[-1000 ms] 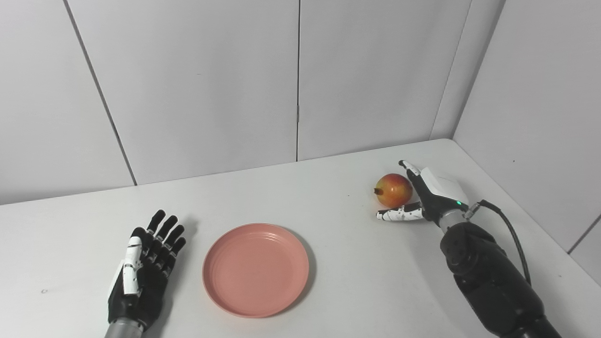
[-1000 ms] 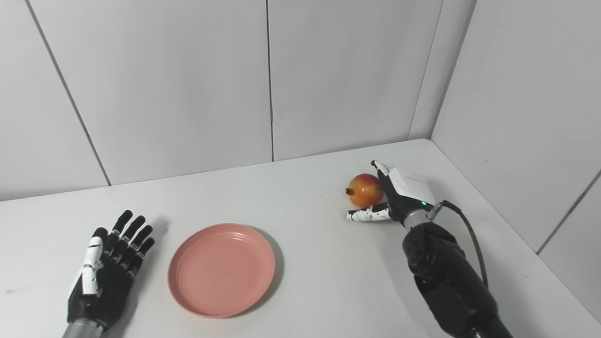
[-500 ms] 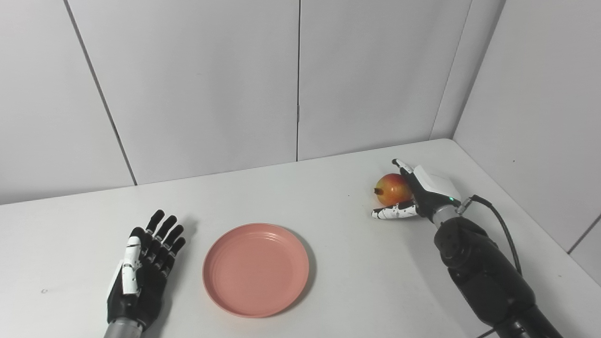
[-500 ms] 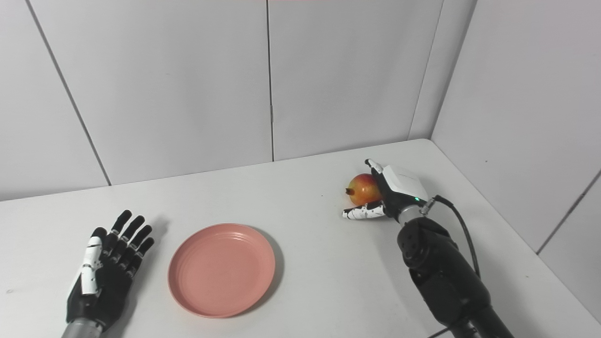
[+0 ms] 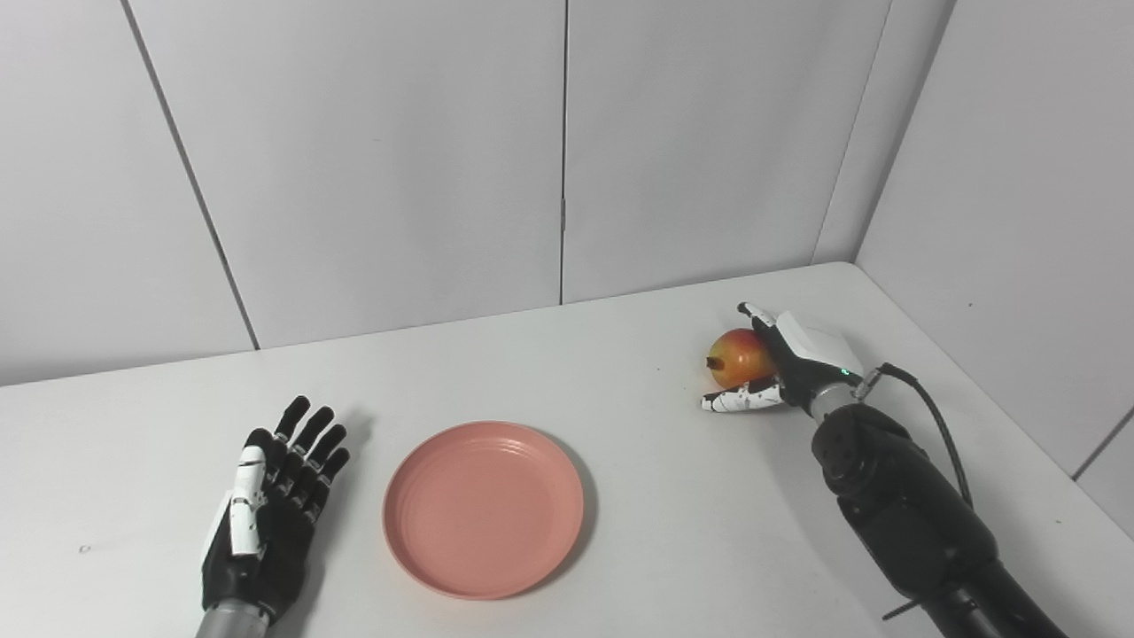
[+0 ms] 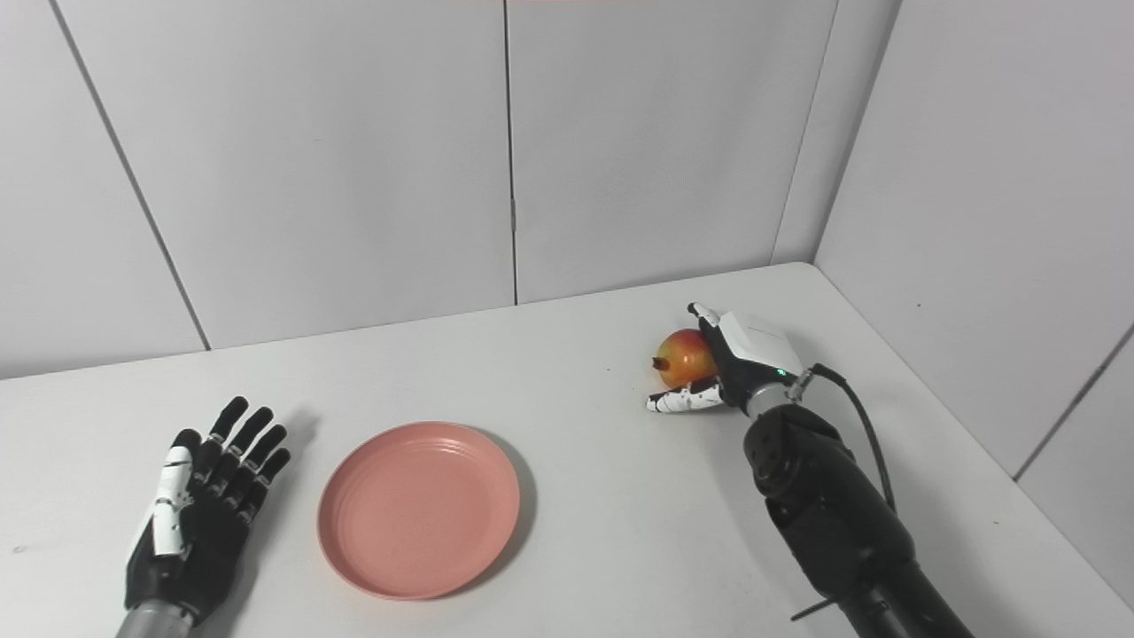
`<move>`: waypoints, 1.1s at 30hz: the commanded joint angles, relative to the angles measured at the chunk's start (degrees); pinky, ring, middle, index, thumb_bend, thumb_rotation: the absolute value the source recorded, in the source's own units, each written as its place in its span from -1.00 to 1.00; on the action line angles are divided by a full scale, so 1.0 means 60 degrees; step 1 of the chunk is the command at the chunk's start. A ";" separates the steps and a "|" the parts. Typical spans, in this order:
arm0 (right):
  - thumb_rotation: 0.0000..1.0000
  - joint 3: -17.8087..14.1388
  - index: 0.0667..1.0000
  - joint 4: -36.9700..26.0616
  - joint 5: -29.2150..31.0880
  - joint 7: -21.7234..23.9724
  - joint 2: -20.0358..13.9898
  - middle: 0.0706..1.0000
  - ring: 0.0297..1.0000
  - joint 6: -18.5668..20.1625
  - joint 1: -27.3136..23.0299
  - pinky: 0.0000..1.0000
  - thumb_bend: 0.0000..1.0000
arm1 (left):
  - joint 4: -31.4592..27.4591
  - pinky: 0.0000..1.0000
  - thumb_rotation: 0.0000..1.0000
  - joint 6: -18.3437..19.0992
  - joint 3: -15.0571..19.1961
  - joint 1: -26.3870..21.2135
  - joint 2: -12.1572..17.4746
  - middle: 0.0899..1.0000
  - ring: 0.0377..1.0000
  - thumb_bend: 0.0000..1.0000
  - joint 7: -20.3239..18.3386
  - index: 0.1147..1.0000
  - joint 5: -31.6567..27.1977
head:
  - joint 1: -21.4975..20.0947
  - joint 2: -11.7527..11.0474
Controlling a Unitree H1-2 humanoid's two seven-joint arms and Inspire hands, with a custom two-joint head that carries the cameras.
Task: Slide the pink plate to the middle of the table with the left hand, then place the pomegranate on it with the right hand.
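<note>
The pink plate lies flat near the middle of the white table. My left hand lies open and flat on the table just left of the plate, apart from it. The red-yellow pomegranate sits at the back right. My right hand is cupped against its right side, thumb stretched out in front of it and fingers behind it, still spread and not closed. The fruit rests on the table.
White wall panels stand close behind the table and along its right side. A black cable loops off my right wrist. The table's right edge runs close beside my right arm.
My right hand has moved forward and a little left, closing in around the pomegranate so the fruit now sits deeper in the palm. The left hand and plate have not moved.
</note>
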 commanded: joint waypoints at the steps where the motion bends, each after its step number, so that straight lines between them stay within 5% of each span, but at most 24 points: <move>1: -0.16 -0.0045 0.84 -0.0016 0.0068 -0.0227 -0.0292 0.84 0.78 -0.0369 -0.0462 0.59 1.00 | 0.0009 0.92 1.00 0.0295 0.0002 0.0111 0.0058 0.86 0.87 -0.31 0.0076 0.84 0.0066 | 0.0000 0.0005; 15: -0.23 -0.0152 0.76 0.0301 0.0637 -0.1100 -0.0161 0.73 0.65 -0.1052 -0.0546 0.49 0.98 | 0.0005 0.93 1.00 0.0314 0.0013 0.0116 0.0064 0.87 0.87 -0.28 0.0050 0.84 0.0008 | 0.0049 0.0111; 21: -0.70 -0.0512 0.43 0.0637 0.1206 -0.1953 0.0065 0.46 0.42 -0.1939 -0.0544 0.31 0.69 | 0.0015 0.92 1.00 0.0276 -0.0006 0.0111 0.0081 0.86 0.86 -0.28 0.0013 0.83 0.0021 | 0.0041 0.0121; 30: -0.87 -0.0886 0.16 0.1227 0.1784 -0.2740 0.0490 0.13 0.07 -0.2689 -0.0668 -0.05 0.51 | 0.0019 0.93 1.00 0.0288 -0.0009 0.0108 0.0075 0.87 0.88 -0.28 0.0040 0.85 0.0040 | 0.0076 0.0155; 33: -0.75 -0.0783 -0.07 0.1439 0.1656 -0.2988 0.0537 0.01 0.04 -0.2862 -0.0729 -0.04 0.09 | 0.0082 0.93 1.00 0.0231 -0.0003 0.0095 0.0071 0.86 0.87 -0.27 0.0030 0.85 0.0048 | 0.0080 0.0158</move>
